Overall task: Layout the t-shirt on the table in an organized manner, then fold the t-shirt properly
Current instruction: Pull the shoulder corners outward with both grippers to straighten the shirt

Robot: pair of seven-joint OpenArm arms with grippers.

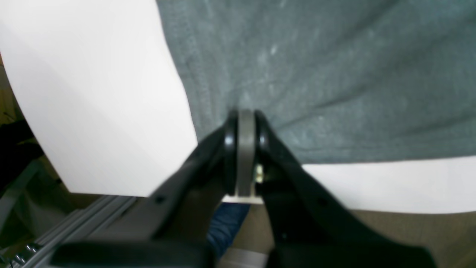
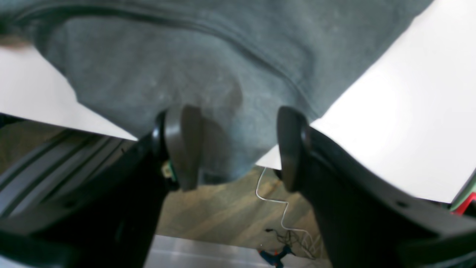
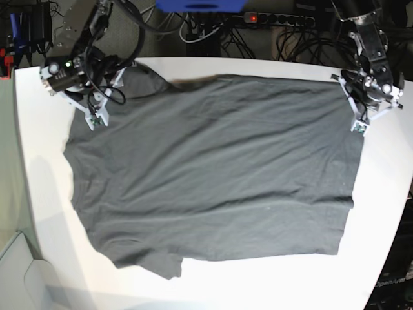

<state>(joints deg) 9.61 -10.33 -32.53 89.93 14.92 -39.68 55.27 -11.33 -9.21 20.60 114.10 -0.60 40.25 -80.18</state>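
A: Where's the shirt (image 3: 213, 168)?
B: Spread flat across the table (image 3: 39, 194), long axis left-right in the base view, sleeves at the left, hem at the right.
A: Room around it?
B: White margin near and left; the far edge sits close to the table's rim.
A: Grippers?
B: Left gripper (image 1: 245, 115) pinched shut on the shirt's hem corner. Right gripper (image 2: 238, 145) has jaws apart, nothing held between them.
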